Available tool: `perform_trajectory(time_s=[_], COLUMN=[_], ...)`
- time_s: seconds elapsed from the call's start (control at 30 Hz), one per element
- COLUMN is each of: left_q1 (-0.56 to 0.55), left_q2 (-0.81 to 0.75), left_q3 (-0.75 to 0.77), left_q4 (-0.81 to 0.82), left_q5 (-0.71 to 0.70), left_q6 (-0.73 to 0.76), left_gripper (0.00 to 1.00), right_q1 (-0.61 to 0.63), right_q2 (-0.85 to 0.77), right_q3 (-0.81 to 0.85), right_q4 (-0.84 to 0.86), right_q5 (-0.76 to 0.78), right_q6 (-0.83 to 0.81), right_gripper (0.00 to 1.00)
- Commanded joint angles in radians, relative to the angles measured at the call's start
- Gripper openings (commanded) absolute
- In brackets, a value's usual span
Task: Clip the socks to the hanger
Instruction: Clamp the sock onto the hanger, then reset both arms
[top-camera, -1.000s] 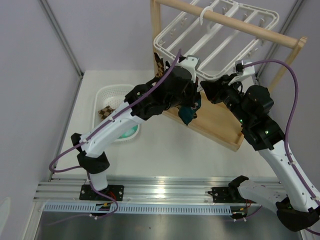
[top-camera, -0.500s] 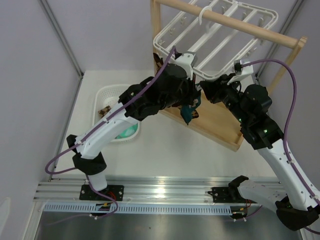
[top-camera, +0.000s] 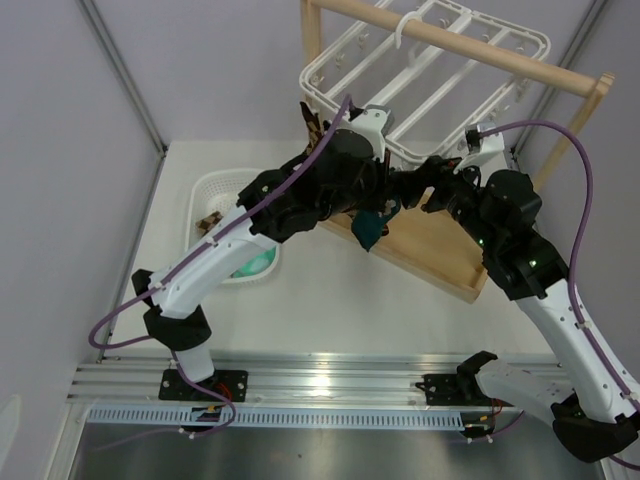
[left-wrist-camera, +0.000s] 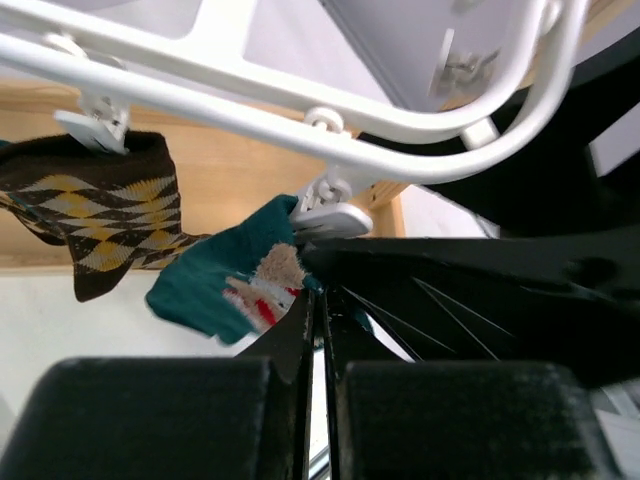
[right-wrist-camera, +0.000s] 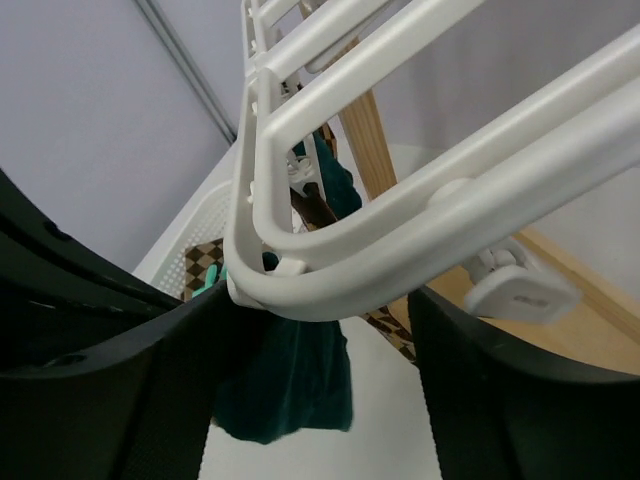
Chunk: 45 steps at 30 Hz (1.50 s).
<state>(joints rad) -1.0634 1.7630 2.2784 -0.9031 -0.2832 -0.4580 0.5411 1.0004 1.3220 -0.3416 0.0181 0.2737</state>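
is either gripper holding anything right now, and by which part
The left gripper pinches the teal sock by the edge next to a clip. The right gripper, jaws open around the hanger rim, holds nothing.

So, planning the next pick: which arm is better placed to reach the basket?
Probably left: the basket lies on its side, though the left gripper is shut on the teal sock. The right gripper, open, straddles the hanger.

Bright, even, diffuse light. Top view sharp, shadows faint. Glare on the rail (top-camera: 320, 385), well below the hanger (top-camera: 309, 80). Wrist views: hanger bars near-white and slightly soft; left fingers (left-wrist-camera: 150, 420) and right fingers (right-wrist-camera: 520, 400) dark and blurred.
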Motion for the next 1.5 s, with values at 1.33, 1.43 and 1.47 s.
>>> perform_trajectory(time_s=[1.33,1.43,1.47], left_q1=[0.246,0.263,0.269], left_q2=[-0.807,-0.849,-0.867], left_q3=[-1.006,-1.04,-1.056], left_q4=[0.211,0.208,0.208], left_q5=[-0.182,-0.18,-0.18], left_q6=[-0.064,-0.062,-0.062], left_gripper=[0.96,0.96,0.95], right_q1=[-0.047,-0.059,-0.062], right_q2=[0.013,0.023,0.026], right_q3=[0.256,0.261,0.258], right_q4=[-0.197,-0.185,-0.18], right_q5=[0.422,0.411,0.41], right_q6=[-0.053,-0.047,-0.048], right_gripper=[0.82,0.82,0.82])
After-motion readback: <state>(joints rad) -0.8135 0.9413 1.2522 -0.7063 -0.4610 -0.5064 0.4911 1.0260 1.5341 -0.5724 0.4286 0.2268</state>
